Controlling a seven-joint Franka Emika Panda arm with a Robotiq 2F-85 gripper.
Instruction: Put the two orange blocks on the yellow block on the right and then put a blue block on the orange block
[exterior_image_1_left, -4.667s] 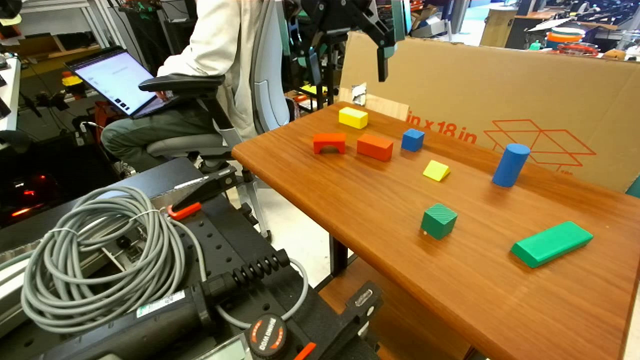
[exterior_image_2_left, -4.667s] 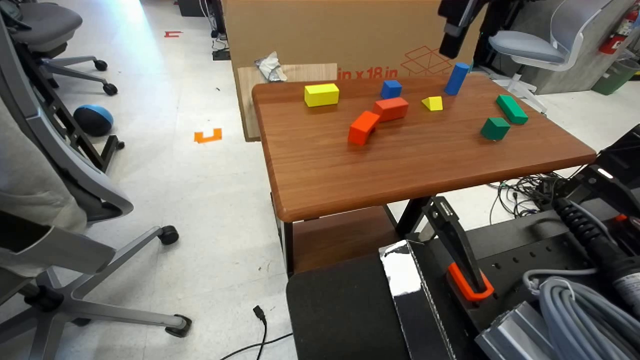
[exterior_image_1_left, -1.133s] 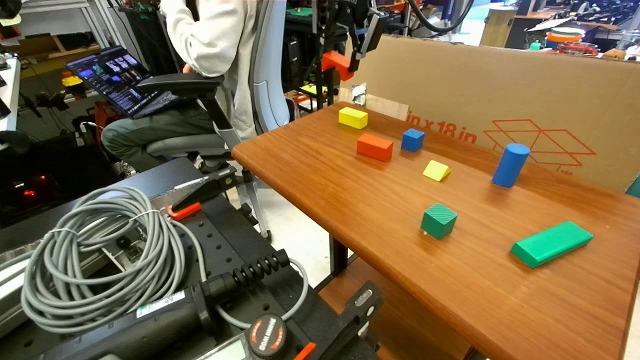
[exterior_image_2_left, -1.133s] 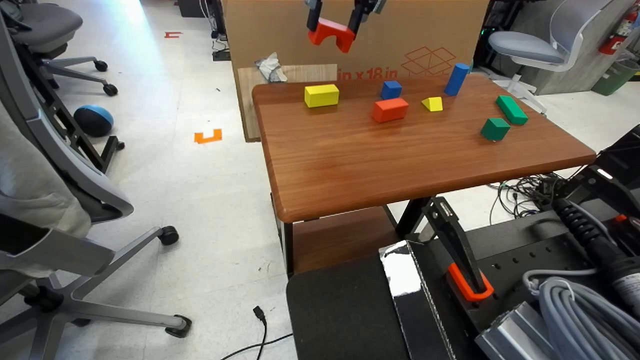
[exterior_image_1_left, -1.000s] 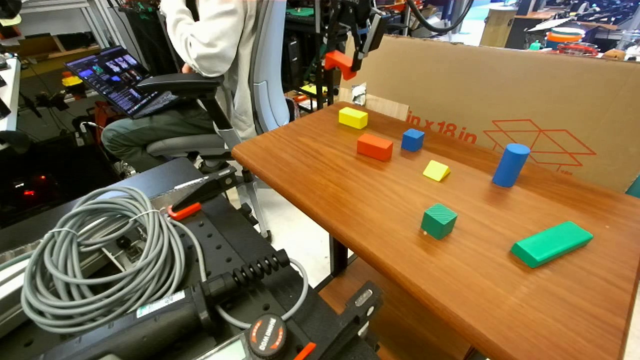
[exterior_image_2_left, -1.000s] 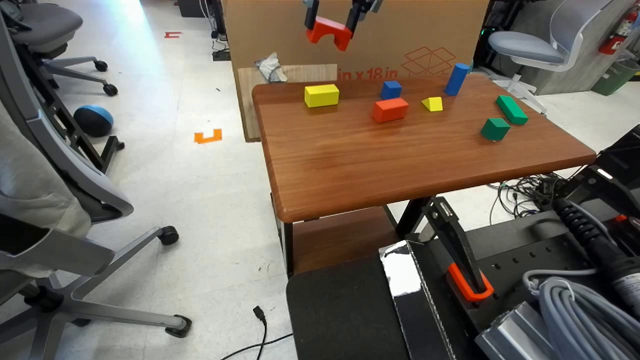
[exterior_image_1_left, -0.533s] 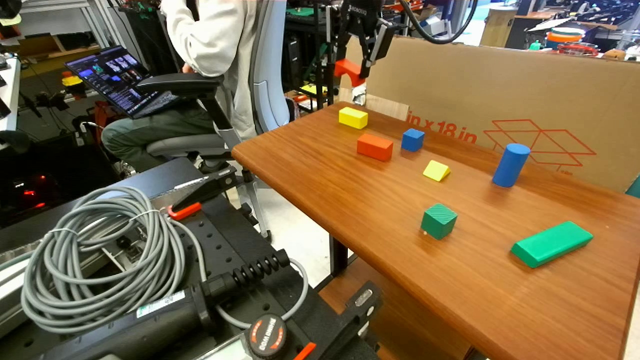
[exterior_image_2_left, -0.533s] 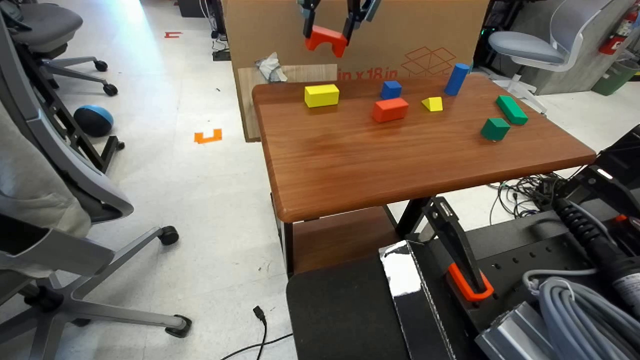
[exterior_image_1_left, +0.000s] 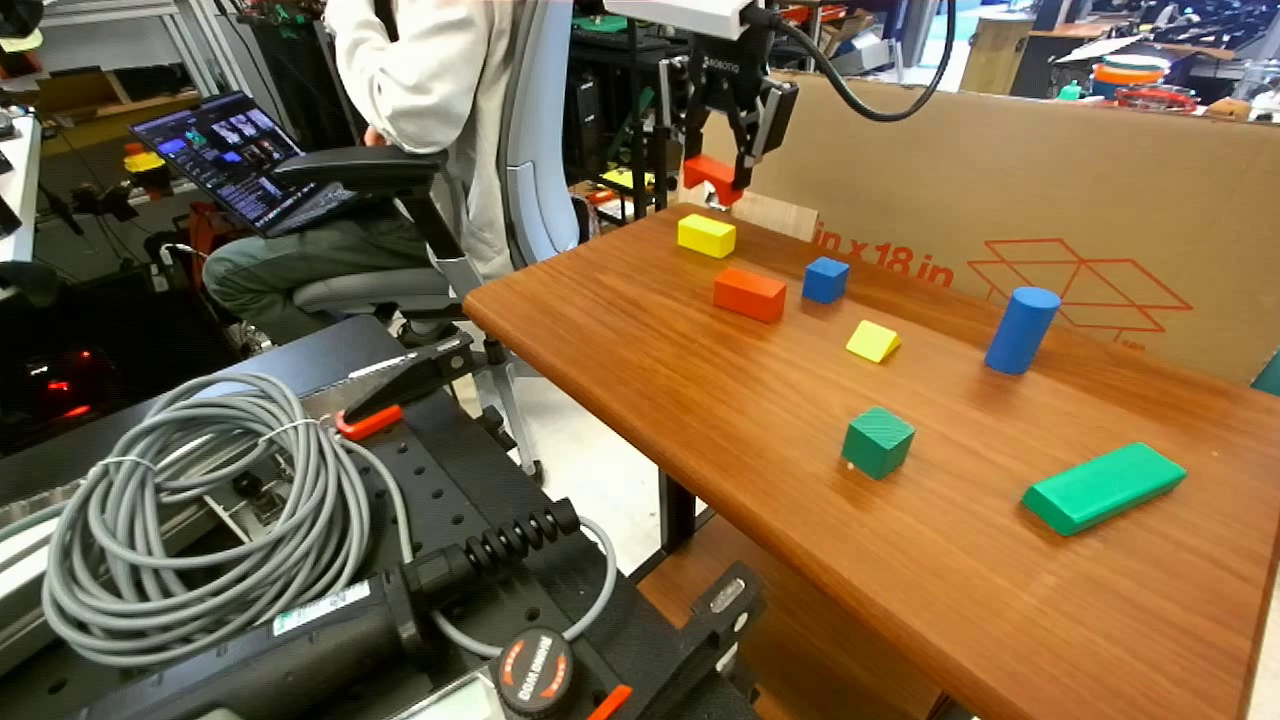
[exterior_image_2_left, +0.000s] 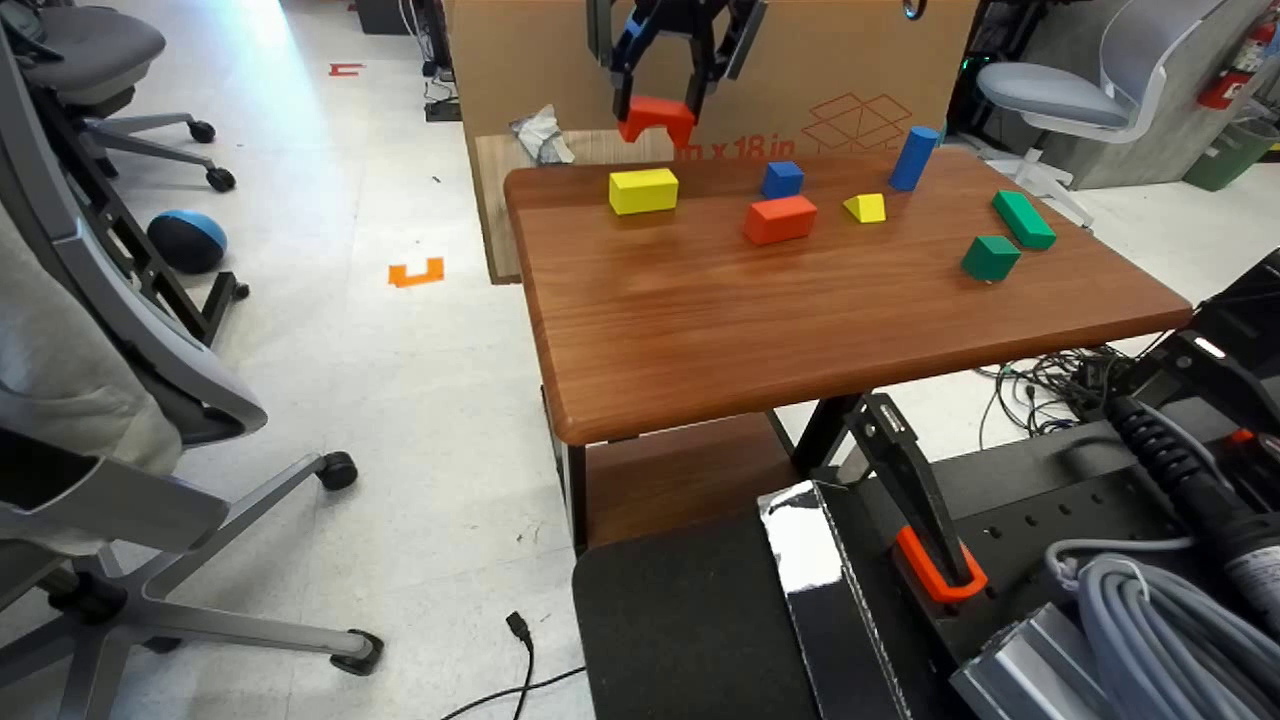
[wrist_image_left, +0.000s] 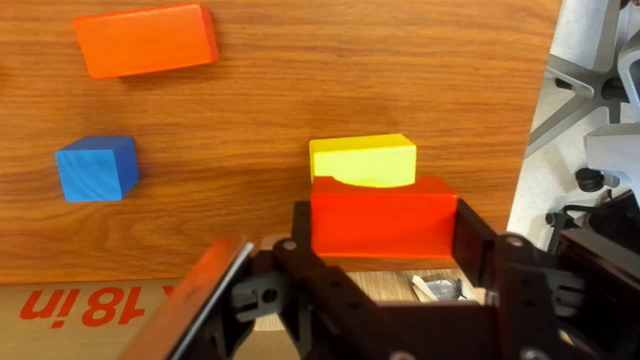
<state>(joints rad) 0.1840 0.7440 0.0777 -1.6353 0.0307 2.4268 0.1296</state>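
Note:
My gripper is shut on the arched orange block, a finger against each end, in the air. In the wrist view the held block covers the near edge of the yellow block. Both exterior views show the yellow block on the table, with a gap below the held block. The second orange block, plain and rectangular, lies on the table; the wrist view has this orange block at upper left. Close by on the table sits the small blue block, a cube.
Also on the table are a yellow wedge, an upright blue cylinder, a green cube and a flat green block. A cardboard sheet stands behind the table. Someone sits in a chair beside it.
Several seconds ago the arched block stood on the table and the gripper was away from it. Over the last second the gripper, holding it, has come down toward the yellow block.

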